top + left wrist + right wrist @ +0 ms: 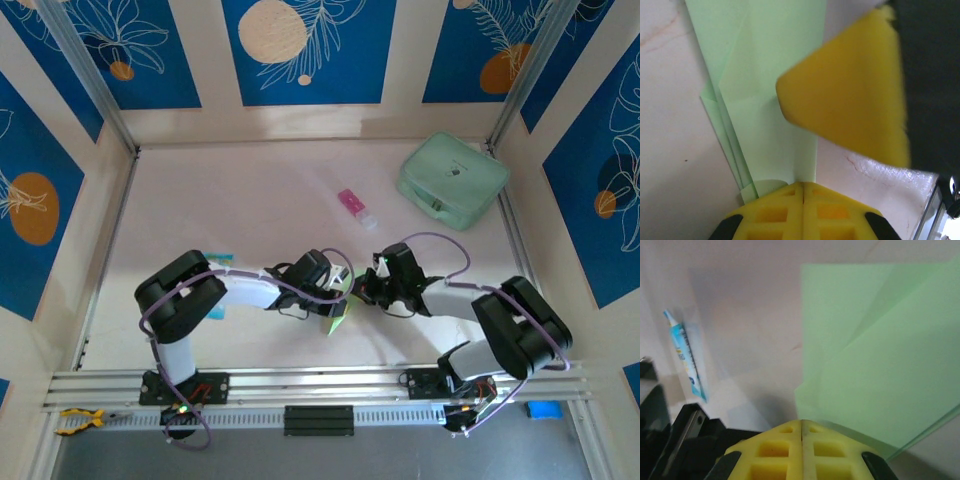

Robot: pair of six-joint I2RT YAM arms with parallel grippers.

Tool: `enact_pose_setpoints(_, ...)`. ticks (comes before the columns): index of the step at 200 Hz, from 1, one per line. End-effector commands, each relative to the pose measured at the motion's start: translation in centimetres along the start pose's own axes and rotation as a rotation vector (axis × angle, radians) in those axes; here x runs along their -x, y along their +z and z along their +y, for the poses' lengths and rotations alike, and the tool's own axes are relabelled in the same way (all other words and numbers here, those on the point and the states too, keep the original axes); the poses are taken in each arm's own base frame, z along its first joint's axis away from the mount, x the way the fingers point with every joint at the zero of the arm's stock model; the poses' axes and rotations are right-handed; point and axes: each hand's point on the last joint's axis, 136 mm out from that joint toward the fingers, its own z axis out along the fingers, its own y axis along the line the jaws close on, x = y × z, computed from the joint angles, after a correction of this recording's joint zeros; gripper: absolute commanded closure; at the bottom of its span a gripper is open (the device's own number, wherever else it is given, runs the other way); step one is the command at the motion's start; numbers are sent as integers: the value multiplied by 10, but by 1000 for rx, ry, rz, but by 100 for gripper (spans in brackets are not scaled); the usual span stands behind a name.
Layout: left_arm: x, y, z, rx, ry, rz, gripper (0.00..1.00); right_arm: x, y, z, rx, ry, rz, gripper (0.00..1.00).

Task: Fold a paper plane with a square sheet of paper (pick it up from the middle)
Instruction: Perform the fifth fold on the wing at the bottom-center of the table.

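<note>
Near the table's front edge, the left gripper (803,187) and the right gripper (801,425) meet, each with fingers pressed together, pinching an edge of the lime-green paper (770,75). The paper already lies in several layers with diagonal creases and narrows toward one end. I judge the folding well underway, with the wings and final crease not yet done. Beyond lie the pink-and-white tube (356,208) and the mint-green case (452,180).
</note>
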Motion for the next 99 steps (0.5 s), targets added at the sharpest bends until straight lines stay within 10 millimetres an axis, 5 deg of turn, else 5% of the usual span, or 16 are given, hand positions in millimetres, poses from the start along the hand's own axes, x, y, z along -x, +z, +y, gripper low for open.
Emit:
enact_pose_setpoints(1,-50,1,54,186,-104,136,100,-13,1,-12,-43,23,14,94)
enact_pose_setpoints(55,-50,-1,54,189,-103,127,100,-37,21,-46,-121,109,83,96)
enact_pose_setpoints(72,-49,-3,52,189,-104,128,100,-32,15,-64,-194,135,47,97)
enact_pose_setpoints(99,-50,-3,52,188,-101,131,100,-11,5,-61,-140,135,2,97)
